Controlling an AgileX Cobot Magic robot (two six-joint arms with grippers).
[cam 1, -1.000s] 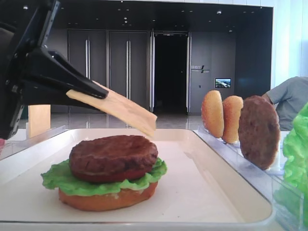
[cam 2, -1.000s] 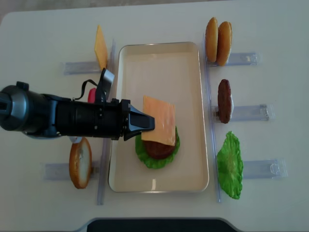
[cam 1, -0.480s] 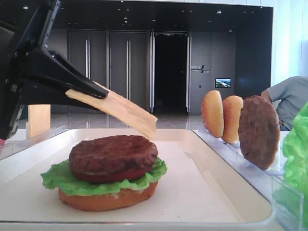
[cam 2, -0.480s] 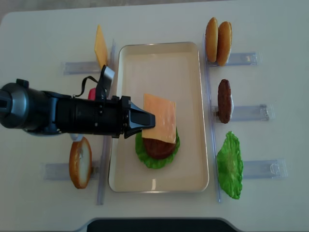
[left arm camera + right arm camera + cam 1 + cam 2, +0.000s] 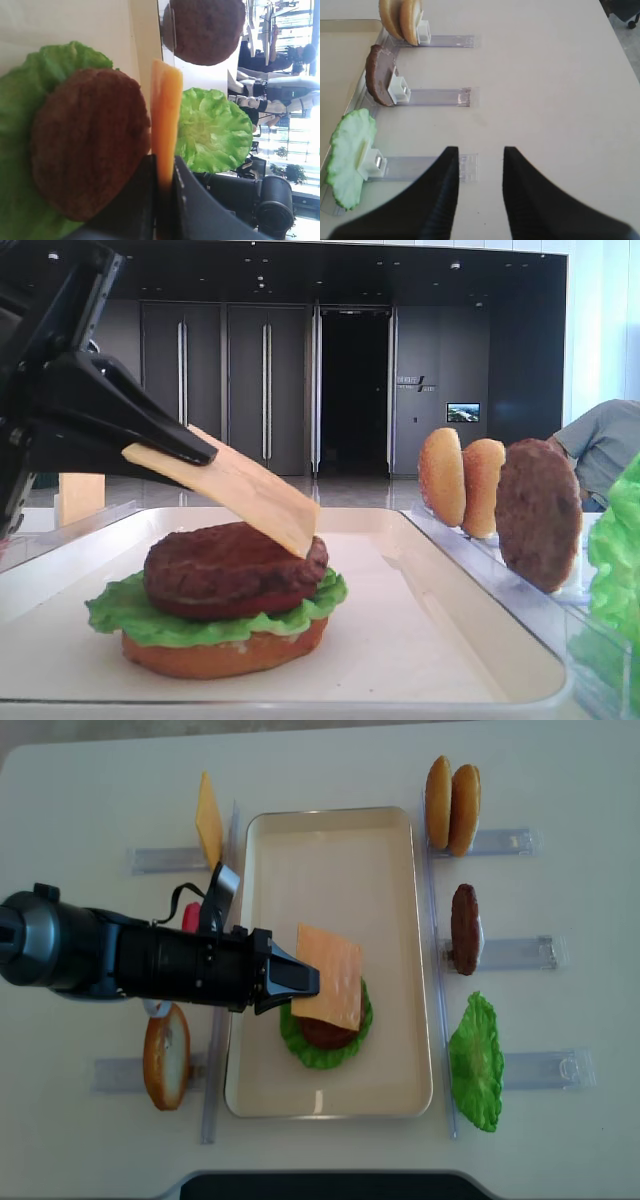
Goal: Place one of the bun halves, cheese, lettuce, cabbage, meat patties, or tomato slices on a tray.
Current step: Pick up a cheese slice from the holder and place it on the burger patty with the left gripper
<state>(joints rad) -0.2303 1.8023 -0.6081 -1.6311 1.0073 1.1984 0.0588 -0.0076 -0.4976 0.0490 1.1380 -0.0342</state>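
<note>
My left gripper [image 5: 314, 978] is shut on one edge of a pale orange cheese slice [image 5: 331, 976], which I hold tilted over the cream tray [image 5: 330, 850]. On the tray stands a stack of bun half [image 5: 220, 655], lettuce [image 5: 125, 615] and meat patty [image 5: 235, 560]. The cheese [image 5: 245, 488] slopes down from the left gripper [image 5: 205, 453], and its free corner reaches the patty's top. In the left wrist view the cheese [image 5: 165, 112] shows edge-on beside the patty [image 5: 87, 140]. My right gripper [image 5: 480, 150] is open with nothing between its fingers, right of the tray.
Clear holders flank the tray. On the right they carry two bun halves [image 5: 452, 792], a spare patty [image 5: 465, 928] and a lettuce leaf [image 5: 477, 1060]. On the left are another cheese slice [image 5: 208, 818] and a bun half [image 5: 166, 1056]. A person [image 5: 605, 450] sits behind.
My left gripper has come down with the cheese. The slice's free corner, which hung above the patty, now meets its top. The right gripper shows no earlier view.
</note>
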